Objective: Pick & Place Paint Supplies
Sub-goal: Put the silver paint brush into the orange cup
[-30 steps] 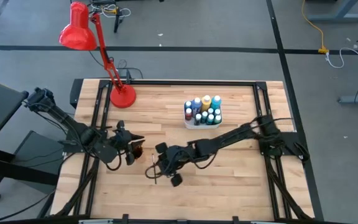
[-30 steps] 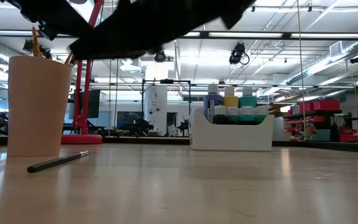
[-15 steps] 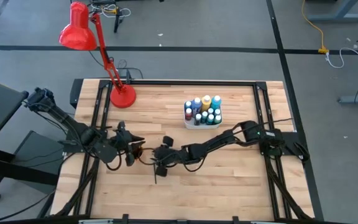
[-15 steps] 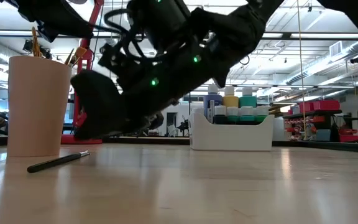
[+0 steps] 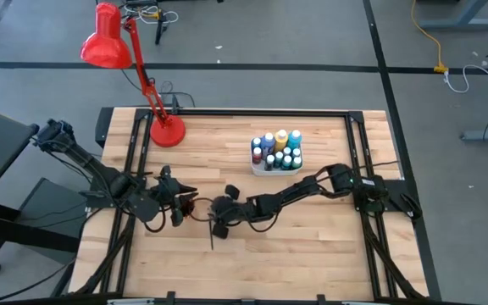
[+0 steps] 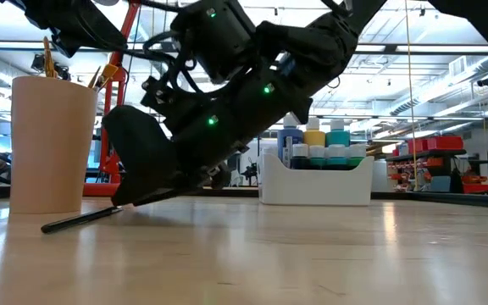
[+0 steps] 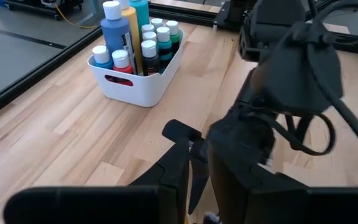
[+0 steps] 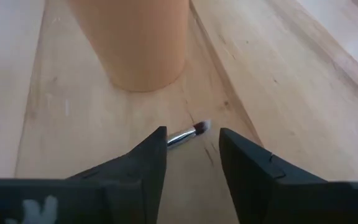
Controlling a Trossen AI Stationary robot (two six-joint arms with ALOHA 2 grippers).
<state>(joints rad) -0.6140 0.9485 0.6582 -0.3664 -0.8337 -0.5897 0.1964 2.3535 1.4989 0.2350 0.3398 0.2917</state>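
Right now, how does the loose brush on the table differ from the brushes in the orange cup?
The loose paintbrush lies flat on the table beside the orange cup; the brushes in the cup stand upright, only their ends showing above its rim. The right tool straddles the loose paintbrush, fingers apart; the left tool is at the cup. All are thin paintbrushes.

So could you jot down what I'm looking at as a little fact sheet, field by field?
Surface: pale wooden table
Loose item: thin dark-handled paintbrush lying flat on the table beside the cup
Cup: small orange cup standing upright, brushes sticking out of it
Tray: white rectangular tray packed with small paint bottles
Right pincer: low over the paintbrush, fingers open either side of its tip
Left pincer: at the cup
Lamp: red desk lamp at the table's far edge
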